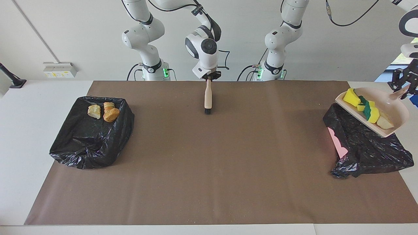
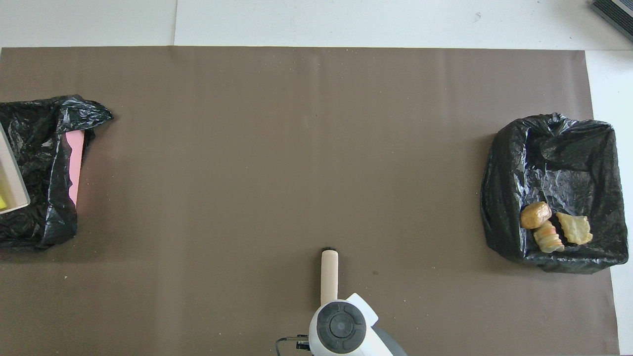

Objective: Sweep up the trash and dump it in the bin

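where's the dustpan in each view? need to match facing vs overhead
Facing view: the dustpan is at the view's right edge, tilted over the black-lined bin at the left arm's end of the table, with sponge scraps in it and its handle at the left tool.
Overhead view: only a pale corner of the dustpan shows, at the view's left edge over the same bin.
Shared landmark: the pink patch on that bin.

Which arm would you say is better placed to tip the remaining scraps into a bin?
The left: its gripper holds the dustpan with sponge scraps over the black-lined bin. The right gripper holds the brush mid-table.
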You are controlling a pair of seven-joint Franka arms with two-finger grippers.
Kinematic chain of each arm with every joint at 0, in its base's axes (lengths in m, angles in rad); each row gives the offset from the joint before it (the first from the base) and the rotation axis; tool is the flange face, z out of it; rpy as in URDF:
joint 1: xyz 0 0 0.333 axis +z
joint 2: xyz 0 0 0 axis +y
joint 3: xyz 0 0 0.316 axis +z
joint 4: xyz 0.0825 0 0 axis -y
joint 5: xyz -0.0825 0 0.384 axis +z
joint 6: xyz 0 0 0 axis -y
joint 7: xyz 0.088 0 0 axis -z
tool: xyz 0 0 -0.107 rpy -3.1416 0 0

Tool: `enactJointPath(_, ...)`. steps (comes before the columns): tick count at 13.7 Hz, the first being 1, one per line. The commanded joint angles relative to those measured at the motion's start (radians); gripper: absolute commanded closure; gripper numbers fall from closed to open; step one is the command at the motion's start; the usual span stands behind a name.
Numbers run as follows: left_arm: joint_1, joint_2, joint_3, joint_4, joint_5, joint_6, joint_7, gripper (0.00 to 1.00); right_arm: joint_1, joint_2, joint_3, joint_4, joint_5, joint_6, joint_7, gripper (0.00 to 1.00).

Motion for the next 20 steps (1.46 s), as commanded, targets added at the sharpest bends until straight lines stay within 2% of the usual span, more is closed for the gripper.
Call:
enactJointPath(1, 0.013, 0.106, -0.001, 0.128, 0.107, 0.026, 0.086, 1.0, -0.017, 0.01, -0.001, 0.031, 0.004, 0.023, -0.036, 0.0)
enactJointPath(5, 0.013, 0.162, 0.001, 0.136, 0.357, 0.164, 0.138, 1.0, -0.083, -0.007, -0.007, 0.089, -0.017, 0.0, -0.055, 0.0)
enactJointPath(9, 0.009, 0.214, -0.001, 0.129, 0.54, 0.273, 0.12, 1.0, -0.192, -0.016, -0.007, 0.197, -0.131, -0.059, -0.058, 0.0)
enactJointPath(13, -0.043, 0.216, 0.001, 0.134, 0.703, 0.246, 0.025, 1.0, -0.282, -0.015, -0.007, 0.292, -0.234, -0.079, -0.058, 0.0)
enactJointPath(17, -0.106, 0.182, 0.001, 0.142, 0.807, 0.137, -0.087, 1.0, -0.383, -0.015, -0.007, 0.378, -0.267, -0.086, -0.073, 0.0)
enactJointPath(20, -0.139, 0.156, -0.004, 0.134, 0.931, 0.077, -0.24, 1.0, -0.489, -0.013, -0.005, 0.459, -0.274, -0.167, -0.221, 0.0)
